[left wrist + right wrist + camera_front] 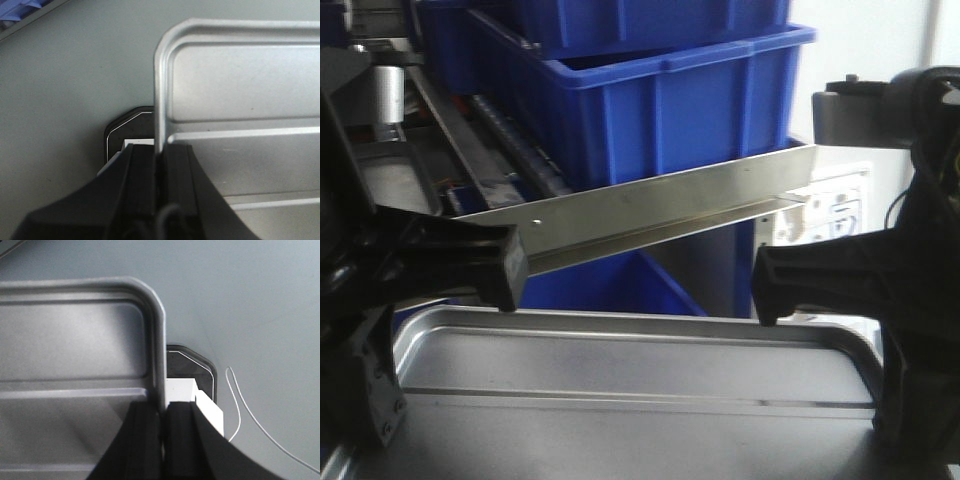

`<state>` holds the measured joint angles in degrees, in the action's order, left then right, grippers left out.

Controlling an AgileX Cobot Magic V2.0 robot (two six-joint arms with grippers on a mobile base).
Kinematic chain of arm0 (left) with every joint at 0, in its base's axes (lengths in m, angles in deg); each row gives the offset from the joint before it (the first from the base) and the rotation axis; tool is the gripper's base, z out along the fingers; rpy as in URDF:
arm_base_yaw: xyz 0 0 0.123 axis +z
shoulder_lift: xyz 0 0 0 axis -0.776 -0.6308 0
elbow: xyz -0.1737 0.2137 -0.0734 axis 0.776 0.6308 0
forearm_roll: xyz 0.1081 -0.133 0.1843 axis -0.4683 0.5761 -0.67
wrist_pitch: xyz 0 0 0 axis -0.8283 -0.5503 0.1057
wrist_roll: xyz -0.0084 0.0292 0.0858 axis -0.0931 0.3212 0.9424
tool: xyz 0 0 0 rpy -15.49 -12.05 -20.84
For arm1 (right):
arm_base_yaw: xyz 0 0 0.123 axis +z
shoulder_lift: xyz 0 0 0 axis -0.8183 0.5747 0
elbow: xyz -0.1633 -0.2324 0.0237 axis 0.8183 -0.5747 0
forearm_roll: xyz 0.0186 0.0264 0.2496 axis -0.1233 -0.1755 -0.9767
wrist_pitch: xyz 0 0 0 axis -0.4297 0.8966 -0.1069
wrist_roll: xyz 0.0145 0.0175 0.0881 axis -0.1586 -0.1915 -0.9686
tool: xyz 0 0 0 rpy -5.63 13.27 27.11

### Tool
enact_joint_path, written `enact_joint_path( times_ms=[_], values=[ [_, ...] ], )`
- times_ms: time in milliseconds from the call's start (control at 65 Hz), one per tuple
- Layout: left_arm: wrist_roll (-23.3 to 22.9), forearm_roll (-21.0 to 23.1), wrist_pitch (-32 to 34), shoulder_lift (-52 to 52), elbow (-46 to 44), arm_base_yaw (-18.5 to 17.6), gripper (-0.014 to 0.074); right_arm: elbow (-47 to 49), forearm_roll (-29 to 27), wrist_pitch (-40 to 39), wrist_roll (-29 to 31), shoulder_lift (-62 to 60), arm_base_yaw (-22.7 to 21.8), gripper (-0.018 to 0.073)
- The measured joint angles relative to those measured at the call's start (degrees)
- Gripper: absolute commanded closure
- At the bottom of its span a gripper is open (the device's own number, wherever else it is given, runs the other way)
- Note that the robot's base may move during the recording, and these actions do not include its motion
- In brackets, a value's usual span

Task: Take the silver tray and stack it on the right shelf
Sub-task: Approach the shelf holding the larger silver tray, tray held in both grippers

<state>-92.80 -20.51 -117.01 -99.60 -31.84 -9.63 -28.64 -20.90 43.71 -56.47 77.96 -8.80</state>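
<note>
Your left gripper [159, 156] and right gripper [164, 407] reach forward, flanking the silver tray [620, 365]. Each clamps a side rim, fingers [140, 175] nearly closed.

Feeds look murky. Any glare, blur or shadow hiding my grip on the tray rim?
Front view: soft all over, right shelf crossbar glaring, grippers near-black. Left wrist view: silver tray rim crisp with mild sheen; left gripper dark and defocused, but the rim shows pinched between its fingers. Right wrist view: dimmer, tray floor shadowed, right gripper blurred, rim pinch readable.
</note>
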Motion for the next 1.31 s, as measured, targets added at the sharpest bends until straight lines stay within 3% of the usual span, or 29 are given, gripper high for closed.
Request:
enact_joint_path(
  times_ms=[1307],
  values=[
    [0.0,0.0,-0.1,0.0,0.0,0.0,0.0697,0.0,0.0,0.0,0.0,0.0,0.0,0.049]
  ],
)
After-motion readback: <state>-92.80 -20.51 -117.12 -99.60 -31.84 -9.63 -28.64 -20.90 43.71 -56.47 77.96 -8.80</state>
